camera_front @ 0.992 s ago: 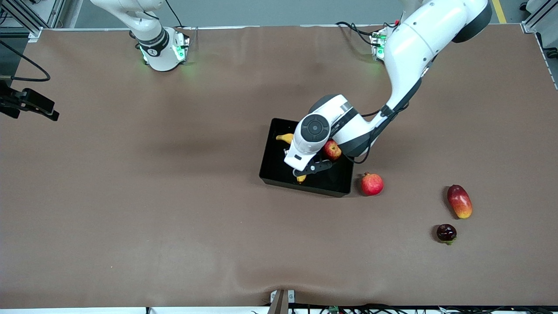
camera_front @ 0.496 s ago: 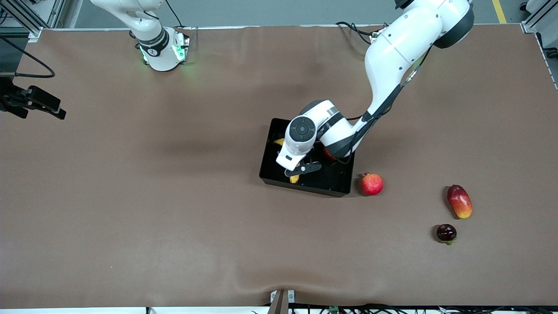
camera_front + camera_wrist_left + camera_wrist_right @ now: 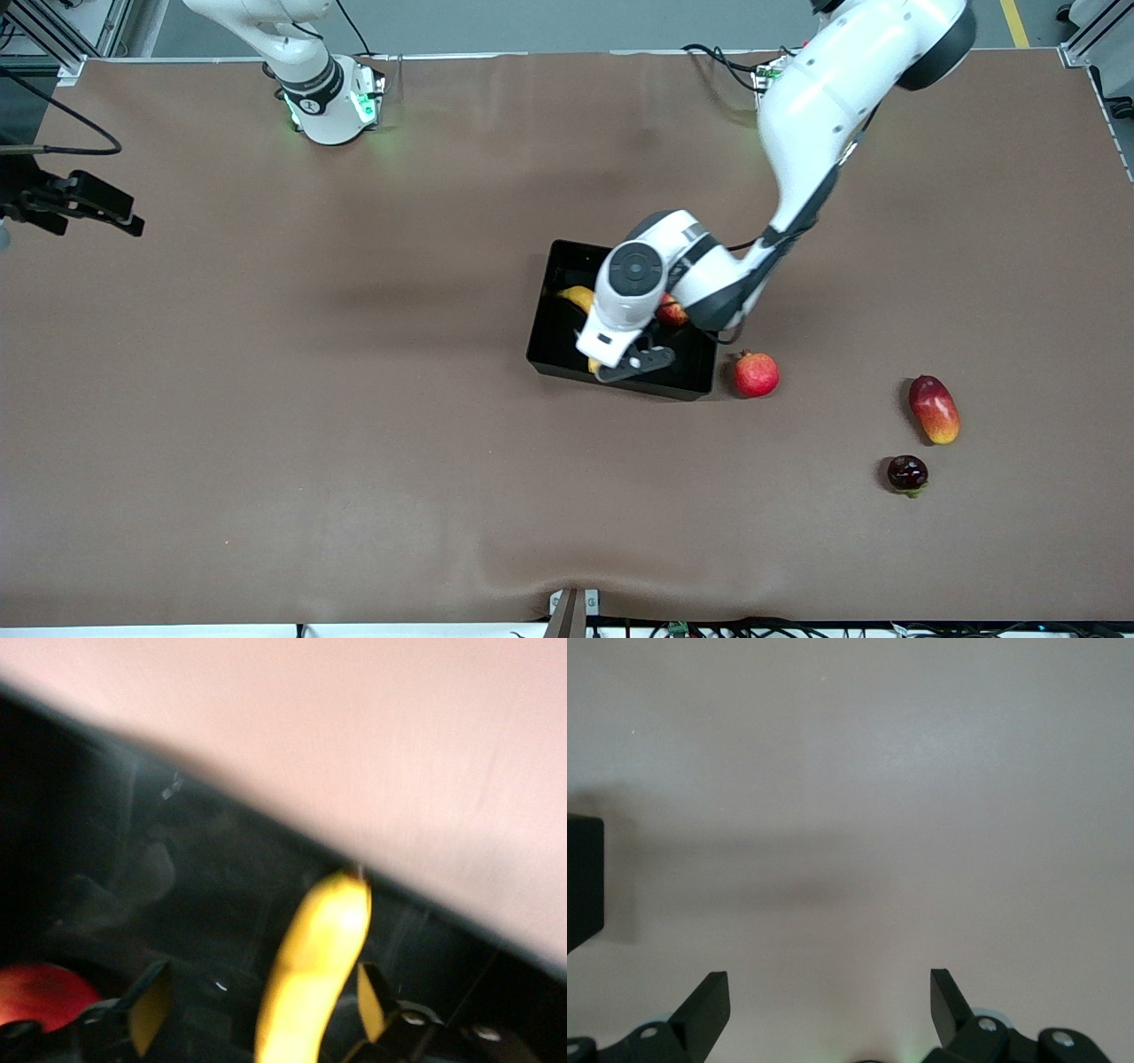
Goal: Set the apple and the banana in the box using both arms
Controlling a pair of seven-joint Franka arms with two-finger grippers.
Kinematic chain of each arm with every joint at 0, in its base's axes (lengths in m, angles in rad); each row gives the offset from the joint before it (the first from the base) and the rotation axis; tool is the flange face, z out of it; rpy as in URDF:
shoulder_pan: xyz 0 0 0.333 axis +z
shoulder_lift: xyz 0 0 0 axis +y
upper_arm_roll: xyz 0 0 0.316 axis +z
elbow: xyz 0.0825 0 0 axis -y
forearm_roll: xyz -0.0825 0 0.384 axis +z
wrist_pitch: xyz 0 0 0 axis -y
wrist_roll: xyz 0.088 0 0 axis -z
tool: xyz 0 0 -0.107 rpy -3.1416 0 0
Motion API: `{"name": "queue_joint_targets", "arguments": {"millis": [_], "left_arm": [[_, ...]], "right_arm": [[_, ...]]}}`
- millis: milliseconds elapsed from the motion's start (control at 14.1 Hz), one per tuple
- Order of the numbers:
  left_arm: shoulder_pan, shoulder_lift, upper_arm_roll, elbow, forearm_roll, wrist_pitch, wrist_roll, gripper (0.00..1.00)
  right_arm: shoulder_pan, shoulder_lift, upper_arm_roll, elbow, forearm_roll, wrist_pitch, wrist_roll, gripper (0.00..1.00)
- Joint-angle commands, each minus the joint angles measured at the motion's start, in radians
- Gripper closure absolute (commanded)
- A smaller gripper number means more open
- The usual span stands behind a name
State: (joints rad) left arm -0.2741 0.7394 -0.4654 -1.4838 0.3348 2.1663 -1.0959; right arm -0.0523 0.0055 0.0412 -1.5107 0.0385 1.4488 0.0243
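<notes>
Looking down from the front camera, you see the left arm (image 3: pixel 824 115) reaching from its base to the box (image 3: pixel 554 341), with the left gripper (image 3: pixel 631 363) low over the box's nearer part. Your left wrist view shows its fingers (image 3: pixel 151 1014) spread wide, one on each side of the banana (image 3: pixel 314 970) with a gap on both sides, so they pinch nothing. The banana lies on the box floor; in the front view one yellow end (image 3: pixel 578 297) shows past the arm's wrist and the other end pokes out near the gripper. The apple (image 3: pixel 671 312) is also in the box, toward the left arm's end of it, partly hidden by the wrist; you catch it as a red patch (image 3: pixel 44 992) in the left wrist view.

The right arm (image 3: pixel 301 62) waits, and the right gripper (image 3: pixel 830 1014) hangs over bare table (image 3: pixel 266 399) with its fingers (image 3: pixel 709 1005) spread and nothing between them.

On the table just beside the box, toward the left arm's end, sits a pomegranate (image 3: pixel 756 374). Well apart from it, closer to that end, lie a mango (image 3: pixel 934 408) and, nearer the front camera, a small dark fruit (image 3: pixel 907 472).
</notes>
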Motion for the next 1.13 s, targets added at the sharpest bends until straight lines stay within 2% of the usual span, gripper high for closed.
{"name": "queue_joint_targets", "arguments": {"millis": [0,354,638,780,921,1063], "left_arm": [[0.111,-0.188,-0.005,-0.007,-0.002,-0.130,0.082,0.00],[0.314,-0.380,-0.010,-0.004,-0.045,-0.255,0.241,0.00],[0.417,-0.501,-0.009,-0.004,-0.051,-0.384,0.446,0.00],[0.466,-0.558,-0.009,-0.004,-0.092,-0.417,0.548,0.00],[0.467,-0.625,0.025,-0.018,-0.138,-0.454,0.652,0.00],[0.432,-0.673,0.112,-0.024,-0.189,-0.506,0.752,0.00]], "right_arm": [[0.054,-0.028,-0.036,-0.011,-0.002,-0.018,-0.003,0.00],[0.068,-0.025,-0.058,-0.013,0.003,0.004,-0.007,0.00],[0.065,-0.030,-0.083,-0.039,0.004,-0.004,-0.030,0.00],[0.072,-0.032,-0.083,-0.039,0.006,-0.007,-0.030,0.00],[0.089,-0.029,-0.084,-0.020,0.004,-0.014,-0.023,0.00],[0.089,-0.027,-0.083,-0.002,0.001,-0.040,-0.020,0.00]]}}
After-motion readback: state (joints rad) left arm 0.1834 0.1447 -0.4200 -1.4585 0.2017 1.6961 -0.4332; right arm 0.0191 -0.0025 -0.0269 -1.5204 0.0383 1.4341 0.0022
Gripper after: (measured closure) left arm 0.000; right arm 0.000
